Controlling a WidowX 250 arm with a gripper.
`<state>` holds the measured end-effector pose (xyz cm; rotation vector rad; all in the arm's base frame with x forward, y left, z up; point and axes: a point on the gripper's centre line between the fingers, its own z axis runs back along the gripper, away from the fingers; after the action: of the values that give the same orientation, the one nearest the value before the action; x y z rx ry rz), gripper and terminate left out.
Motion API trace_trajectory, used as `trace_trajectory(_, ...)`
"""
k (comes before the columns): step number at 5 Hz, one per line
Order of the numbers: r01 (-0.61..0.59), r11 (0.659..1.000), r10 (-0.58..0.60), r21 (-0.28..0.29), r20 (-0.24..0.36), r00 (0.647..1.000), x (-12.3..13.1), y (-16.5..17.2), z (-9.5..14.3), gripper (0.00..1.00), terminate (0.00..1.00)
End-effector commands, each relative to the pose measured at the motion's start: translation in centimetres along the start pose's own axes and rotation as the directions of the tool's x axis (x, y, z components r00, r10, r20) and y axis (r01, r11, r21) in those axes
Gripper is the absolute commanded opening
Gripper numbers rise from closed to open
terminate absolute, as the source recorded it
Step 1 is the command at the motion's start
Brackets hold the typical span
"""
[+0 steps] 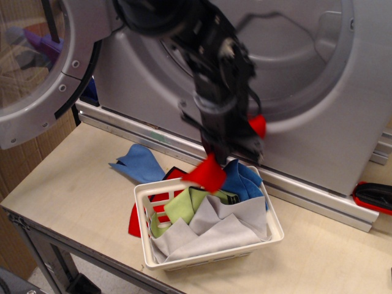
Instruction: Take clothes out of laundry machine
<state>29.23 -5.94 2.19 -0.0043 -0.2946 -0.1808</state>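
Jaws of the gripper (228, 150) are smeared by motion blur and their spread cannot be told; a bright red cloth (207, 174) hangs at their lower end, directly above the white basket (269, 215), and a second red patch (258, 125) shows beside the arm, level with the lower lip of the porthole. Basket contents: pale grey cloth (211, 233) filling the front, lime-green cloth (184, 205) at the left rear, blue cloth (244, 179) draped over the rear rim; red cloth pieces (136, 219) lie at the basket's left wall, partly seen through its slots. Laundry machine (318, 122) stands behind the basket; its glass door (37, 67) is swung open to the left; a second blue cloth (139, 163) lies on the worktop (67, 190) between door and basket; bare worktop extends left, front and right of the basket.
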Motion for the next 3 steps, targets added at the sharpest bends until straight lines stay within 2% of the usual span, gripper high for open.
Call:
trace_trajectory(1,-0.005,1.0,0.003,-0.023,-0.071,0.997,-2.0,-3.4,2.2,0.0,0.0)
trace_trajectory(2,-0.086,0.995,0.081,-0.041,-0.106,0.991,-4.9,-2.7,1.8,0.0,0.0)
trace_trajectory(3,-0.157,0.986,0.149,-0.048,-0.148,0.978,-7.3,-1.7,0.2,0.0,0.0)
